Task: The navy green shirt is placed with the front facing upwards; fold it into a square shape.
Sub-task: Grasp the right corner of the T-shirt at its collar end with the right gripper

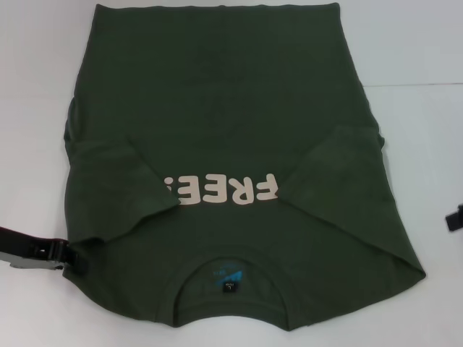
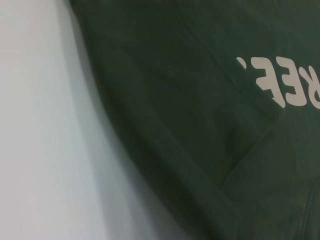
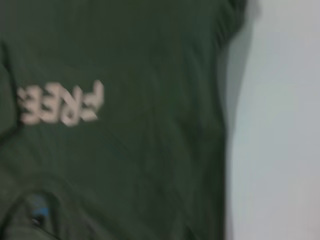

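Olive cotton fills your view: one navy green shirt (image 1: pixel 239 144) lies front up on the white table (image 1: pixel 419 58), collar (image 1: pixel 228 278) nearest you, two sleeves folded in over the lettering. Your left gripper (image 1: pixel 32 249) sits at its near-left edge, your right gripper (image 1: pixel 454 217) off right; you cannot tell either's opening.

Left gripper (image 1: pixel 43 253) low at near left, dark body lying roughly level, tip pointing right and touching shirt (image 1: pixel 231 144) edge; can't tell how open its fingers are. Right gripper (image 1: pixel 455 217) barely in view at far right edge, mid-height, only small dark part showing, apart from cloth. Own fingers unseen in both wrist views.
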`<action>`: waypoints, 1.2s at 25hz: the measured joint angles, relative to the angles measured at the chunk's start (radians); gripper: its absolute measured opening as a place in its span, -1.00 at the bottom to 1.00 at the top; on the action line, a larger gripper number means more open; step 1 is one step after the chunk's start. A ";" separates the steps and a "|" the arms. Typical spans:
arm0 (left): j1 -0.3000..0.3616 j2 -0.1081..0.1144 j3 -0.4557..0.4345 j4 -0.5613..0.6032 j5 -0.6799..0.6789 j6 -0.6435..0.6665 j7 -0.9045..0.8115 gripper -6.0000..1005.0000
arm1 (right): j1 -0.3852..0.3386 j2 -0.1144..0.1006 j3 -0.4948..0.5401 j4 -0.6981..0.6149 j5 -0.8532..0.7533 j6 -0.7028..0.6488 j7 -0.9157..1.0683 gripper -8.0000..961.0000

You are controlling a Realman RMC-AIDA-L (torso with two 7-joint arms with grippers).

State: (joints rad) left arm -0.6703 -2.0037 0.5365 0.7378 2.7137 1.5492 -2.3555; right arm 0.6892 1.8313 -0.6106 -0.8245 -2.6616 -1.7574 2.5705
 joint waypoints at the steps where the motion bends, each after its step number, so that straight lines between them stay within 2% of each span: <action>1: 0.000 -0.001 0.000 0.000 0.000 -0.002 0.001 -0.89 | 0.013 0.010 -0.004 0.003 -0.028 0.000 0.001 0.91; 5: 0.004 -0.002 -0.001 -0.001 0.000 -0.005 0.005 -0.89 | 0.037 0.050 -0.035 0.006 -0.053 0.011 0.001 0.90; 10: 0.010 -0.003 -0.007 -0.001 0.000 -0.005 0.007 -0.89 | 0.049 0.086 -0.069 0.009 -0.056 0.028 0.001 0.90; 21: 0.011 -0.003 -0.007 0.001 -0.004 -0.006 0.011 -0.89 | 0.033 0.122 -0.090 0.022 -0.058 0.077 0.009 0.89; 30: 0.007 -0.002 -0.007 0.000 -0.013 -0.007 0.013 -0.89 | 0.028 0.125 -0.090 0.060 -0.058 0.129 0.005 0.88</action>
State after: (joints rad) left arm -0.6629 -2.0053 0.5293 0.7380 2.7010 1.5422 -2.3426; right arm 0.7170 1.9568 -0.7007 -0.7645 -2.7198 -1.6282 2.5752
